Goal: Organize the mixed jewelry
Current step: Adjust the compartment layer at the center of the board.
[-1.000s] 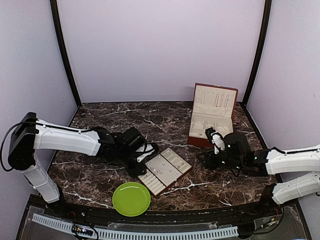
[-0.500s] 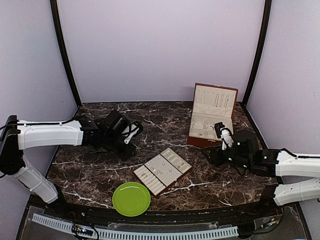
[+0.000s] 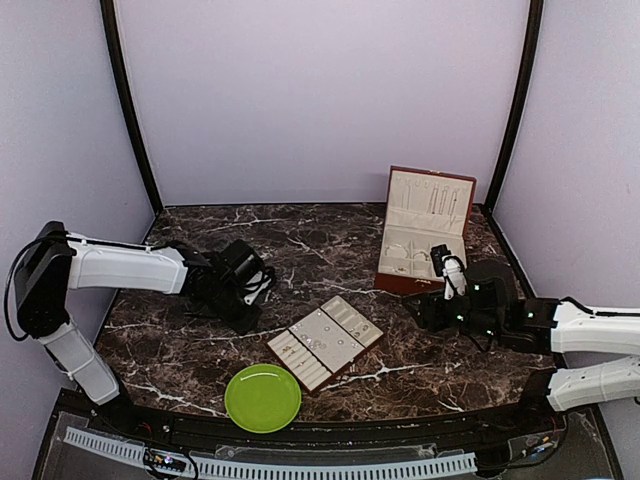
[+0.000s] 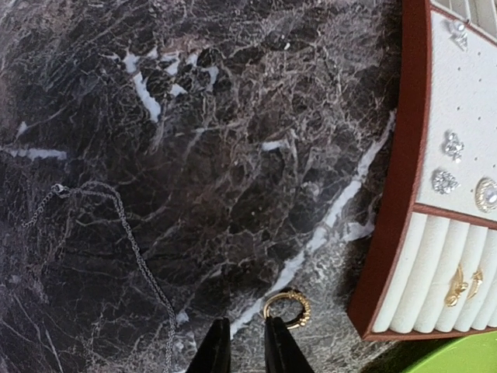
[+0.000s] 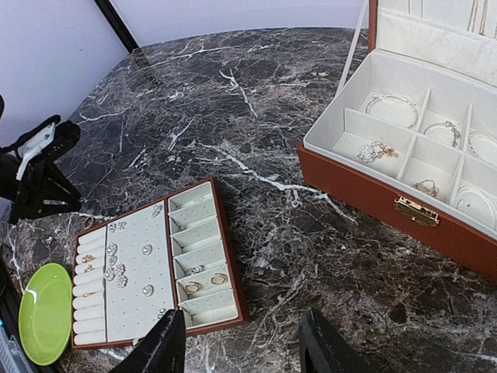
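Top external view: nearest the arms' bases, a green plate sits on the dark marble counter. Just behind it lies a flat cream-lined tray with reddish-brown edges, set at an angle. The left arm stretches low to the tray's left, apart from it. The right arm stretches in from the right, its jaws in front of an open reddish-brown box at the back. The mixed jewelry is spread about: studs and rings sit in the tray and bracelets lie in the box's compartments. Seen from the left wrist, a thin silvery chain and a small gold hoop lie loose on the counter near the tray's edge. The left jaws point down right beside the hoop, nearly together with a slim gap, nothing between them. The right jaws stand wide apart and empty, over the counter between tray and box.
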{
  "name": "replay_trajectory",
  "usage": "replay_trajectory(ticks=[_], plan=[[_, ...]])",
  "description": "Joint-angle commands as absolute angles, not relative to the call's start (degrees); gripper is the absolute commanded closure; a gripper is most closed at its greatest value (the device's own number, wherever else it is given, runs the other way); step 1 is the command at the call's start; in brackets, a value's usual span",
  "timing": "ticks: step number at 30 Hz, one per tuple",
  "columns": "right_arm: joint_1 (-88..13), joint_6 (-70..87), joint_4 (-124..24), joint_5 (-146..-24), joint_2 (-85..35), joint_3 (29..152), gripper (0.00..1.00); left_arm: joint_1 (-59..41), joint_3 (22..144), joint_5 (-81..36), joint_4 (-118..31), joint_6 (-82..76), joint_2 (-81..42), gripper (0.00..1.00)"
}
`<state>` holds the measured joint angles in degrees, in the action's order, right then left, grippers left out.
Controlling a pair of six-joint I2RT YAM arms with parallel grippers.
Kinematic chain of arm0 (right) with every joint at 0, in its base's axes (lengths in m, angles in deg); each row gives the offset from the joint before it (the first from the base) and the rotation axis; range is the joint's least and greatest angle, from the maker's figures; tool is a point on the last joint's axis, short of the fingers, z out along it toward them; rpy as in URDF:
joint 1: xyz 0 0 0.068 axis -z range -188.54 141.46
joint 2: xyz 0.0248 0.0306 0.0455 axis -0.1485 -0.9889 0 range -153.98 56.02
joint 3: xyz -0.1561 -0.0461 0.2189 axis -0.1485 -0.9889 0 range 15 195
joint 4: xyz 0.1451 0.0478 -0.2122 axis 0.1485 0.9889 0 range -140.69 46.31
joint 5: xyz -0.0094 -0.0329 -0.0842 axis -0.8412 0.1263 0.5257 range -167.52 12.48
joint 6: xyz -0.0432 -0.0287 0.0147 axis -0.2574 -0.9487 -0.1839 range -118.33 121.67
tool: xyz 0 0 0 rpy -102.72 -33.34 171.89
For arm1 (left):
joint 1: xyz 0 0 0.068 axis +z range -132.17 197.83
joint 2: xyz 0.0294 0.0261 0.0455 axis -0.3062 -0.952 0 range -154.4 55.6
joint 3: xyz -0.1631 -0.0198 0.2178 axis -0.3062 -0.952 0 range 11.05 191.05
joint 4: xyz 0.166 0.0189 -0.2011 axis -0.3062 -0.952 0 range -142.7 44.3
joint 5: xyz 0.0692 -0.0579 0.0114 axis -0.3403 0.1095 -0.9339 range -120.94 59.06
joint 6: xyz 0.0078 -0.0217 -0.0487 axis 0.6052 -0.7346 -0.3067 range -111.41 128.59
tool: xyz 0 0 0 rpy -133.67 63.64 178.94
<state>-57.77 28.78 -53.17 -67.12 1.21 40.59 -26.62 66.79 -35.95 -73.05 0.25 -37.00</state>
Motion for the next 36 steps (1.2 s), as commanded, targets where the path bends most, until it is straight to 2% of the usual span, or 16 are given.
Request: replay_trajectory(ticks=[1,24,36], plan=[[-57.5,29.6,-54.1,-66.2,1.2,40.0,0.50,-26.0,66.9,-34.9,-73.9,1.5,-39.1,0.82],[-57.5,30.9,-53.3,-65.8,2.9,38.8,0.50,-25.9,66.4,-31.4,-73.6,0.8,-43.4,0.85],[-57.5,32.8,-53.8,-66.7,4.0,37.0,0.49,-25.9,66.5,-31.1,-73.6,-0.4,-44.0,1.00]])
